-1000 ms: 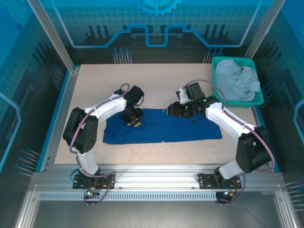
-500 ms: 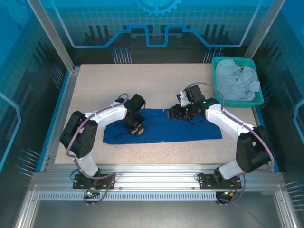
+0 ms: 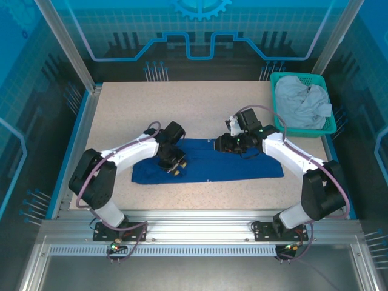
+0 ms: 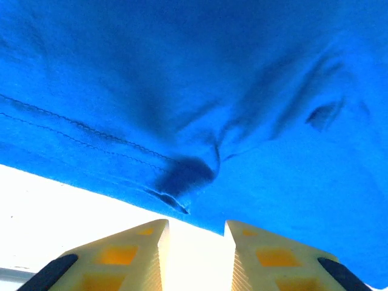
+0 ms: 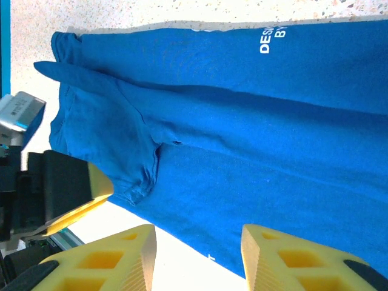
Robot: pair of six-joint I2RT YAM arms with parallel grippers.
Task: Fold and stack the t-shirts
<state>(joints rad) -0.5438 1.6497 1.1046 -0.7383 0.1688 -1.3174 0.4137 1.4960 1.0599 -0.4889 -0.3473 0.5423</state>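
The blue t-shirt (image 3: 209, 163) lies as a long folded band on the table (image 3: 182, 103), the grey t-shirt (image 3: 302, 103) bunched in the teal basket (image 3: 306, 133). The left gripper (image 3: 174, 168) and the right gripper (image 3: 222, 143) sit low over the band, both with fingers spread, pinching nothing.

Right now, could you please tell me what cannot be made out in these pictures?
Blue t-shirt print: right wrist view, white lettering breaks off at the cloth's edge.
Grey t-shirt: top view, crumpled in the basket, whose walls hide its lower folds; one shirt or several is unclear.
Blue cloth under the left gripper and right gripper: top view, the arms cover it.
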